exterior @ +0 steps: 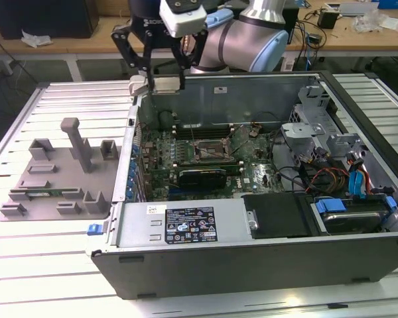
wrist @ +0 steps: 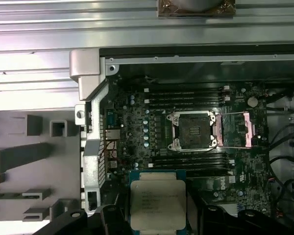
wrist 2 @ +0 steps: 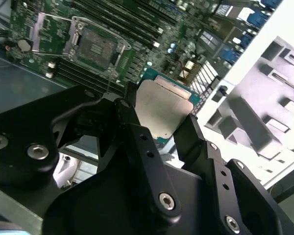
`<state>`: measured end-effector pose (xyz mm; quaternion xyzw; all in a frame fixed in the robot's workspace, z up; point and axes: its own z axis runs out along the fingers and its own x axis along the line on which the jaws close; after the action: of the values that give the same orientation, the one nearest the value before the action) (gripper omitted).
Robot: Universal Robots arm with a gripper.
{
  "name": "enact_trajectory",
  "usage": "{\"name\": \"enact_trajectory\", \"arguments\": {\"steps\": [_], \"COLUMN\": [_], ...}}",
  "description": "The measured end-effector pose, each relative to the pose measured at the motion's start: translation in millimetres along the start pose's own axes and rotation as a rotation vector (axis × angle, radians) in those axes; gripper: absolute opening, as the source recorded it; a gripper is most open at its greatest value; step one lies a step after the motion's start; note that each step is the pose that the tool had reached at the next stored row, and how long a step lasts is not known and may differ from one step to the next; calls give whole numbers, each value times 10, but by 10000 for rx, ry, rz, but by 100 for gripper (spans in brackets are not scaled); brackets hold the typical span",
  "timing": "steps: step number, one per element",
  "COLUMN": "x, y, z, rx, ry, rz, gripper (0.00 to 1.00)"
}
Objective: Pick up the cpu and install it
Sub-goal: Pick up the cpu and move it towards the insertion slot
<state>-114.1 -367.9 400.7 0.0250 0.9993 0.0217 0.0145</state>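
My gripper (exterior: pixel 154 74) hangs above the back corner of the open computer case (exterior: pixel 252 258), on the exterior view's left. It is shut on the cpu (wrist: pixel 158 203), a flat square chip with a silver top and a thin green rim. In both wrist views the black fingers (wrist 2: pixel 132 122) press against two opposite edges of the cpu (wrist 2: pixel 161 105). The motherboard's socket (exterior: pixel 211 151) lies open lower down inside the case, its frame lifted, and shows in both wrist views (wrist: pixel 195 131) (wrist 2: pixel 95 46). The cpu is off to one side of the socket and well above the board.
A grey fixture plate (exterior: pixel 60 172) with pegs and slots lies outside the case on the exterior view's left, and a narrow green stick (exterior: pixel 43 193) rests in it. The power supply (exterior: pixel 179 225), cables (exterior: pixel 331 175) and a drive bay (exterior: pixel 351 215) crowd the case's front and right.
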Motion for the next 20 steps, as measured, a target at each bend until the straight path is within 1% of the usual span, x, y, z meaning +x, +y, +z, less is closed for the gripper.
{"name": "enact_trajectory", "arguments": {"steps": [5, 7, 9, 12, 15, 19, 20], "x": [-150, -223, -265, -278, -335, -394, -402], "y": [7, 11, 12, 14, 15, 14, 14], "z": [4, 6, 7, 16, 44, 137, 151], "rx": [0, 1, 1, -2, 0, 1, 1], "ry": [0, 0, 1, -1, 1, 2, 6], "rz": [0, -2, -2, -3, -2, -1, -1], "gripper": [55, 55, 55, 55, 55, 55, 55]}}
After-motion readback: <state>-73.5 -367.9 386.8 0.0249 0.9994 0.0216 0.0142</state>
